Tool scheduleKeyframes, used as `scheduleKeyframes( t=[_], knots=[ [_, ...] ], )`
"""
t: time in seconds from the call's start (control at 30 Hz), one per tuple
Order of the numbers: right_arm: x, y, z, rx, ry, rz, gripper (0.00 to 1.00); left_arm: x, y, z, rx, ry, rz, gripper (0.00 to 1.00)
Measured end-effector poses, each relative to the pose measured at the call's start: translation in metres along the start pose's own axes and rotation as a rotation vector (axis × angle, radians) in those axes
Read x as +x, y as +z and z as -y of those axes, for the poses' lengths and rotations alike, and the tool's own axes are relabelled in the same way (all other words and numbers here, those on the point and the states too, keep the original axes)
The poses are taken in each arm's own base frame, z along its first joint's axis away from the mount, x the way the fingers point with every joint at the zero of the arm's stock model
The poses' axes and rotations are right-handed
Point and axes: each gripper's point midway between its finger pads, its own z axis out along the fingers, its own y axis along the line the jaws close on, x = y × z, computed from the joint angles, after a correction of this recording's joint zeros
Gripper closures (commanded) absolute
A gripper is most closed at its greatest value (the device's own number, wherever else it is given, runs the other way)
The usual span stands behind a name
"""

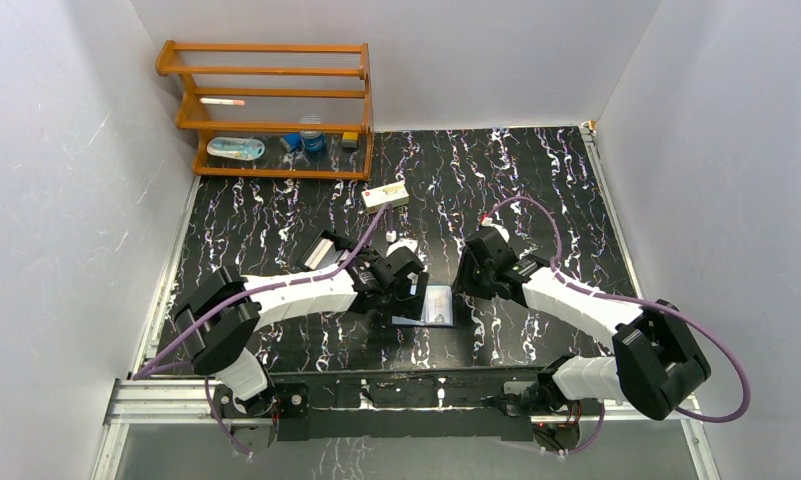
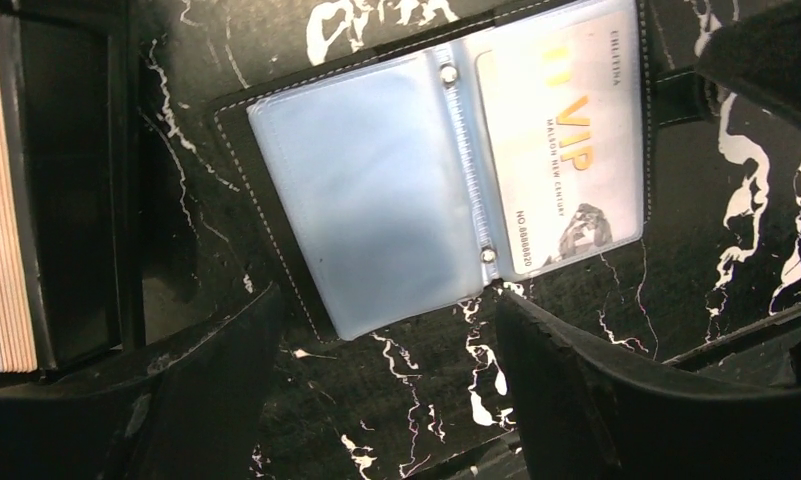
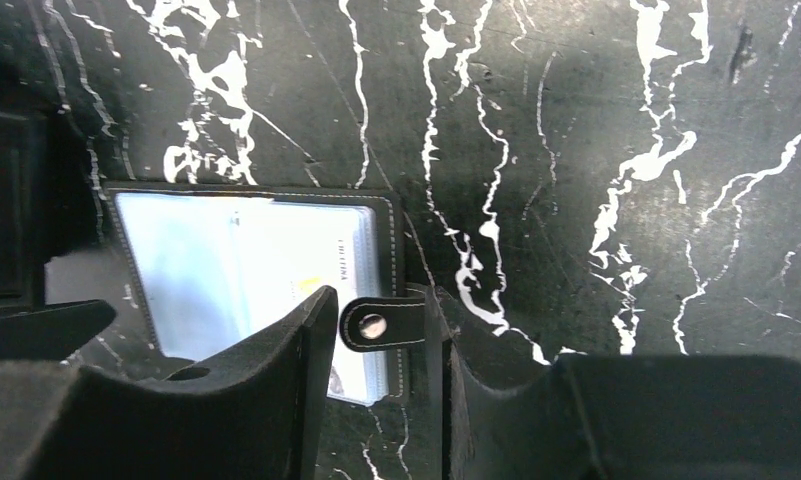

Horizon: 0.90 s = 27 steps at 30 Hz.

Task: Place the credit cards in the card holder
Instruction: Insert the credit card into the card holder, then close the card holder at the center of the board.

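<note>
Centrally in the overhead view, the card holder (image 1: 438,306) is seen lying open and flat on the black marbled table (image 1: 546,190), between the ends of the two arms. Its glossy blue-grey sleeves are turned upward. In the left wrist view a printed VIP card (image 2: 566,140) is seen tucked in the sleeve at the upper right of the frame, and the sleeve beside it looks plain. In the right wrist view the snap tab (image 3: 381,325) is seen projecting from the holder's right edge, in the gap between the fingers of the right gripper (image 3: 386,395). That gripper's jaws are spread apart; whether the tab is touched cannot be told. The left gripper (image 2: 386,390) is likewise spread apart, at the bottom of its frame, just below the holder's lower edge. The credit cards (image 2: 1,210) are seen as a stack at the far left of that frame, held in a black box (image 2: 86,200). Above the holder in the overhead view a cream carton (image 1: 386,194) is seen, and a wooden rack (image 1: 276,110) is placed at the upper left.
</note>
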Motion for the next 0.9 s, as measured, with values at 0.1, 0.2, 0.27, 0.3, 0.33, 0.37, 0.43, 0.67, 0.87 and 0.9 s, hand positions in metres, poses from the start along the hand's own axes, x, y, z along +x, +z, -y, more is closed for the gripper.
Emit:
scheduleKeyframes(
  t=[0.1,0.2,0.27,0.3,0.33,0.37,0.43,0.67,0.87,0.9],
  knots=[
    [0.003,0.002,0.007,0.031,-0.018,-0.012,0.62,0.003,0.001,-0.006,-0.015,-0.039,-0.009,0.22],
    [0.004,0.002,0.011,0.047,-0.025,-0.012,0.69,0.01,0.003,-0.015,-0.033,-0.076,-0.023,0.22],
    [0.004,0.002,0.013,0.056,-0.029,-0.013,0.74,0.014,0.004,-0.019,-0.044,-0.091,-0.031,0.22],
    [0.004,0.002,0.013,0.059,-0.03,-0.01,0.76,0.015,0.004,-0.02,-0.046,-0.097,-0.034,0.22],
    [0.003,0.002,0.014,0.062,-0.031,-0.007,0.78,0.015,0.004,-0.019,-0.046,-0.102,-0.035,0.22],
    [0.003,0.002,0.014,0.065,-0.033,-0.004,0.81,0.015,0.005,-0.018,-0.041,-0.108,-0.034,0.22],
    [0.002,0.002,0.015,0.07,-0.035,-0.001,0.83,0.014,0.005,-0.015,-0.029,-0.118,-0.031,0.22],
    [0.006,0.003,0.018,0.071,-0.041,-0.011,0.65,0.013,0.008,-0.007,0.013,-0.15,-0.025,0.21],
    [0.001,-0.007,0.001,-0.016,-0.034,0.008,0.52,0.008,0.01,0.002,0.048,-0.166,-0.012,0.21],
    [0.0,-0.008,-0.003,-0.034,-0.03,0.011,0.51,0.007,0.01,0.003,0.054,-0.168,-0.011,0.21]
  ],
)
